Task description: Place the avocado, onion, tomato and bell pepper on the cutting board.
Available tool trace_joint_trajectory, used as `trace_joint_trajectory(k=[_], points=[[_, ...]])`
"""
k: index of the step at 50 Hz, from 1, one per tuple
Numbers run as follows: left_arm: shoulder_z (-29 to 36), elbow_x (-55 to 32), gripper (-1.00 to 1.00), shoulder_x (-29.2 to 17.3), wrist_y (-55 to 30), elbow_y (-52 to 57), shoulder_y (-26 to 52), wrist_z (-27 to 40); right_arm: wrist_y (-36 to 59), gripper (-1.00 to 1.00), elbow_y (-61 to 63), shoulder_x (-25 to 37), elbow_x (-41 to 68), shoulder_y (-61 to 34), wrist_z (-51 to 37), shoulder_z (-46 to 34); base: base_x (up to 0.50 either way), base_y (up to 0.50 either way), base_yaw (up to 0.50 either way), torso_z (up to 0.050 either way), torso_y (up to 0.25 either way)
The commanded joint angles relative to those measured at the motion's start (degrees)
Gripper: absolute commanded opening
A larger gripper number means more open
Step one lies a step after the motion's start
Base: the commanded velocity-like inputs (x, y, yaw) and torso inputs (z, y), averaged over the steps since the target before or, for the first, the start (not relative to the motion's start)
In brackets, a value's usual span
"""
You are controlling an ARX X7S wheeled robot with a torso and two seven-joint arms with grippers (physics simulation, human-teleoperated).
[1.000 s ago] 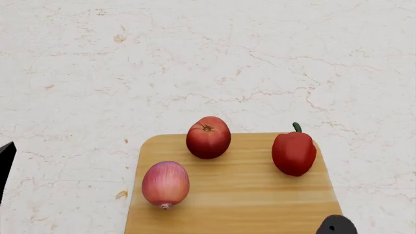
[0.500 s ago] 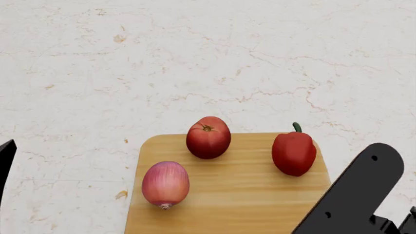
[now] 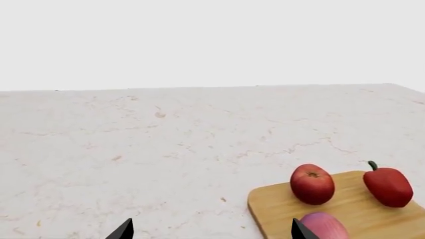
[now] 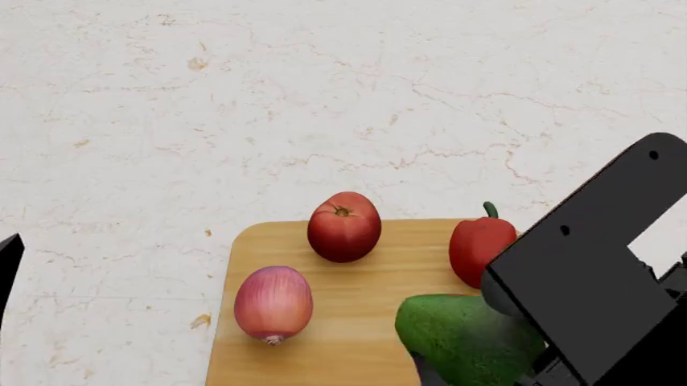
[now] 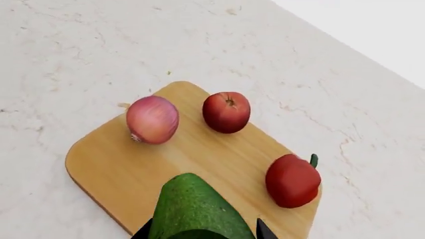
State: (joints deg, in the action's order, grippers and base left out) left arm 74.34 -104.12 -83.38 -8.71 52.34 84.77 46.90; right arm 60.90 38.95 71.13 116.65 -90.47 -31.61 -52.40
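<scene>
Pale marble countertop (image 4: 322, 96) is spread under everything, and the cutting board (image 4: 365, 297) is laid on it with the onion (image 4: 273, 304), tomato (image 4: 343, 226) and bell pepper (image 4: 480, 249) already sat on top. The avocado (image 5: 196, 211) is gripped by the right gripper (image 5: 202, 230), held above the board's near edge. Only the left gripper (image 3: 209, 231) fingertips are seen, spread apart with nothing between them.

A pale wooden board (image 4: 355, 338) with lengthwise grain lies on a matt, cream, marble-like table (image 4: 322, 104) with fine veins. The tomato (image 4: 343, 227) and pepper (image 4: 480, 249) look glossy; the onion (image 4: 273, 304) is finely streaked; the avocado (image 4: 467, 338) is bumpy.
</scene>
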Motion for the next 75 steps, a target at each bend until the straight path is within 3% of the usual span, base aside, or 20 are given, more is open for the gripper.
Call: trace_joint_trajectory(k=[1, 41, 74, 75], points=[[-1.7, 0.8, 1.0, 1.0, -0.2, -0.2, -0.2, -1.3, -2.2, -1.0, -3.4, -5.5, -9.0, 2.3, 3.5, 1.7, 0.0, 0.0, 0.0, 0.0, 0.0], [-0.6, 3.5, 1.0, -0.4, 2.2, -0.9, -3.5, -2.8, -6.9, -1.0, -15.6, -20.0, -28.3, 12.4, 9.9, -5.0, 0.0, 0.0, 0.0, 0.0, 0.0], [-1.1, 3.8, 1.0, -2.0, 2.6, -0.3, -4.2, -3.1, -10.3, -1.0, -19.6, -22.4, -32.8, 17.2, 11.4, -6.9, 0.0, 0.0, 0.0, 0.0, 0.0], [-1.1, 3.8, 1.0, -2.1, 2.6, -0.3, -4.2, -3.1, -10.3, 1.0, -19.5, -22.3, -32.7, 17.0, 11.3, -6.8, 0.0, 0.0, 0.0, 0.0, 0.0]])
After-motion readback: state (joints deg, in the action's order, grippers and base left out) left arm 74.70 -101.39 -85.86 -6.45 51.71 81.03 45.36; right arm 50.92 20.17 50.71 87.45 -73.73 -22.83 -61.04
